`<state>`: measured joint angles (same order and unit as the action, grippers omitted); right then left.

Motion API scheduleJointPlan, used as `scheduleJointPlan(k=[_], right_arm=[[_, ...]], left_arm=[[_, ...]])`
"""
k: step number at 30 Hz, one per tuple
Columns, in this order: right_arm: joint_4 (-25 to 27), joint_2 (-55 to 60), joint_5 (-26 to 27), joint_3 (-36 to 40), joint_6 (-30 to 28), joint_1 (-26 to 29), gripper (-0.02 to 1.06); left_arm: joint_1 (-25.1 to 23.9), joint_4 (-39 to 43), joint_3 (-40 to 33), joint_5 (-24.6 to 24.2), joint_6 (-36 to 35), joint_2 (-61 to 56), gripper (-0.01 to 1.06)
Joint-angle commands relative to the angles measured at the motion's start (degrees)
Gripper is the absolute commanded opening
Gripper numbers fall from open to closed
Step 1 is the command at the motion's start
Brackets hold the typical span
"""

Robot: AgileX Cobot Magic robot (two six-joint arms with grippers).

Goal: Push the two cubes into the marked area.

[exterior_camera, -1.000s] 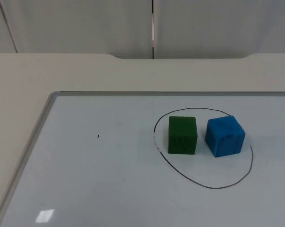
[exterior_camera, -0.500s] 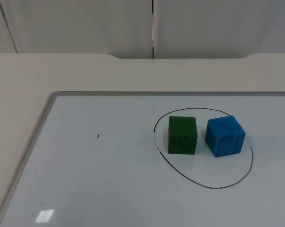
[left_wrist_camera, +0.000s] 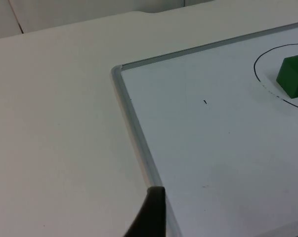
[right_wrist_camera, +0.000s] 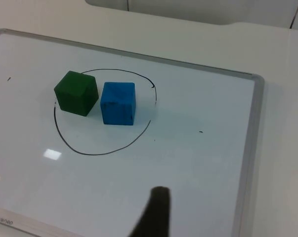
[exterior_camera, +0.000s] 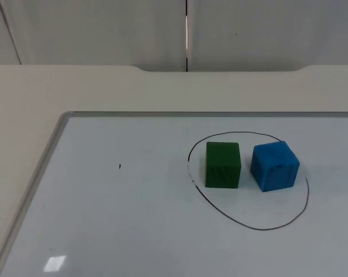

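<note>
A green cube (exterior_camera: pixel 223 165) and a blue cube (exterior_camera: pixel 274 166) stand side by side on the whiteboard, a small gap between them. Both are inside the hand-drawn black oval (exterior_camera: pixel 249 226); the blue one is close to the oval's right line. My left gripper (left_wrist_camera: pixel 151 217) hangs over the board's left frame, well away from the green cube (left_wrist_camera: pixel 294 76). My right gripper (right_wrist_camera: pixel 156 212) is above the board on its right side, apart from the green cube (right_wrist_camera: pixel 76 93) and the blue cube (right_wrist_camera: pixel 118 102). Neither gripper touches anything.
The whiteboard's metal frame (exterior_camera: pixel 52 150) runs along its left and far edges on the beige table. A tiny black mark (exterior_camera: pixel 119 167) sits on the board left of the oval. The grey partition wall (exterior_camera: pixel 104 29) closes off the back.
</note>
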<state>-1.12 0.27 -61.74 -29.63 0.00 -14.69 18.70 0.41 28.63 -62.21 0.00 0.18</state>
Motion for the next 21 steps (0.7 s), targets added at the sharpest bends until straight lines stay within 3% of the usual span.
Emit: scheduleJointPlan(k=[1, 4, 6, 7, 21], right_arm=[[-0.26, -0.27, -0.04, 0.19, -0.66, 0.13, 0.82], [-0.26, -0.27, -0.04, 0.19, -0.66, 0.13, 0.96], [-0.26, -0.27, -0.04, 0.19, -0.66, 0.13, 1.06], [-0.26, -0.27, -0.04, 0.19, -0.66, 0.13, 1.05], [-0.26, -0.27, -0.04, 0.19, -0.55, 0.13, 1.05]], left_arm=[[-0.09, 0.44, -0.23, 0.68, 0.34, -0.18, 0.82], [-0.09, 0.44, -0.23, 0.68, 0.34, -0.18, 0.86], [-0.09, 0.44, -0.23, 0.68, 0.34, -0.18, 0.98], [-0.09, 0.44, -0.23, 0.68, 0.34, -0.18, 1.05], [-0.09, 0.44, -0.23, 0.68, 0.34, -0.18, 1.05]])
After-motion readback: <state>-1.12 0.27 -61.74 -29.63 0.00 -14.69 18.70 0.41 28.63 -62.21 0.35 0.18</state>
